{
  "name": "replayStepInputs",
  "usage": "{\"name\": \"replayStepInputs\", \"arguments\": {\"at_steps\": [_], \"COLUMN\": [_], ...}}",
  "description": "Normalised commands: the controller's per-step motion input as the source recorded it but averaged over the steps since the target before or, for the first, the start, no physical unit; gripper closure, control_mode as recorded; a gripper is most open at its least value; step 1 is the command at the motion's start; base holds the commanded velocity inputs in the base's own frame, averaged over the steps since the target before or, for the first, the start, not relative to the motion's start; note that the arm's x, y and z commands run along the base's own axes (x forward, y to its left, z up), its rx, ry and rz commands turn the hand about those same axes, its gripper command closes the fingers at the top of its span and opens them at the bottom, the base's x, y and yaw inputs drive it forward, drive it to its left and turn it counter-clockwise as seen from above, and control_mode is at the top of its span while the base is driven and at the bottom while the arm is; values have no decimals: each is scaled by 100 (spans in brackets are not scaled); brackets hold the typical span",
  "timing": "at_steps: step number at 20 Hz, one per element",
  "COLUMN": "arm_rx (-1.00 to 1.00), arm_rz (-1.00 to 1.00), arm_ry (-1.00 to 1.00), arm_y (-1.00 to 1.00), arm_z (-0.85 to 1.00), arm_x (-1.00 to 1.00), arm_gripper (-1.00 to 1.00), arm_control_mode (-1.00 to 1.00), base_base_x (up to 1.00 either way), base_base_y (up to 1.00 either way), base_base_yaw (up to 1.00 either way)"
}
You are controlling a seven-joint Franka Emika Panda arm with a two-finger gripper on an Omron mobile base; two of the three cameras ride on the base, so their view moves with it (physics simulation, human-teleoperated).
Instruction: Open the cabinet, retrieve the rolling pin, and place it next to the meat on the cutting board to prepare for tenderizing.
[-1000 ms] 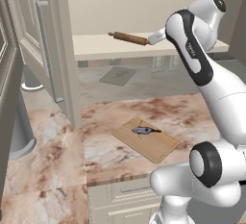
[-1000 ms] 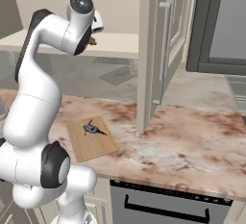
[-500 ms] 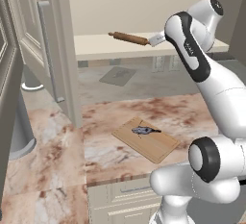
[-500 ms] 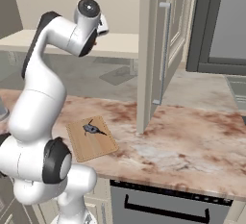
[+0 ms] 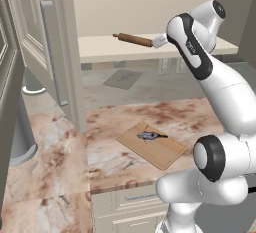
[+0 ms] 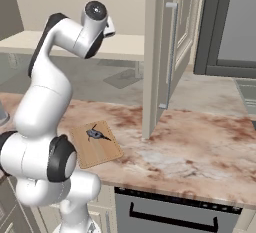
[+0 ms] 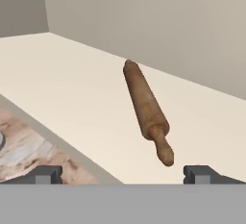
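1. Writing: small pale lettering on the dark band of my upper arm, too small to read.
2. Far left: the cabinet (image 5: 35,52) stands open. Its cream raised-panel door (image 5: 27,24) is swung out toward me, carrying a long upright grey bar handle (image 5: 51,52).
3. Inside, a pale, smooth, matte shelf (image 5: 100,49) runs left to right.
4. The rolling pin (image 5: 133,39) lies flat on that shelf, slim, brown wood with a visible grain, narrower handles at each end. In the hand view it (image 7: 146,106) lies lengthwise away from me, near handle pointing at my fingers.
5. My gripper (image 7: 123,174) hovers just short of that near handle, jaws spread wide, holding nothing, not touching the pin.
6. Below, on the mottled brown marble counter (image 5: 120,157): the cutting board (image 5: 152,144), thin, tan, rectangular, set at an angle.
7. The meat (image 5: 148,136), small flat grey-blue lump with a dark tail, sits on the board's far half.
8. Behind the counter, a grey reflection of the cutting board shows in the shiny backsplash.
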Motion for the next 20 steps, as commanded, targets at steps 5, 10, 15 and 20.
{"name": "replayStepInputs", "arguments": {"at_steps": [5,10,15,20], "arm_rx": [0,1,1,0], "arm_rz": [0,0,0,0], "arm_ry": [0,1,2,2], "arm_y": [0,0,1,3], "arm_z": [0,-2,-7,-7], "arm_x": [22,20,19,17], "arm_gripper": [-100,-100,-100,-100], "arm_control_mode": [-100,-100,-100,-100], "base_base_x": [0,0,0,0], "base_base_y": [0,0,0,0], "base_base_yaw": [0,0,0,0]}}
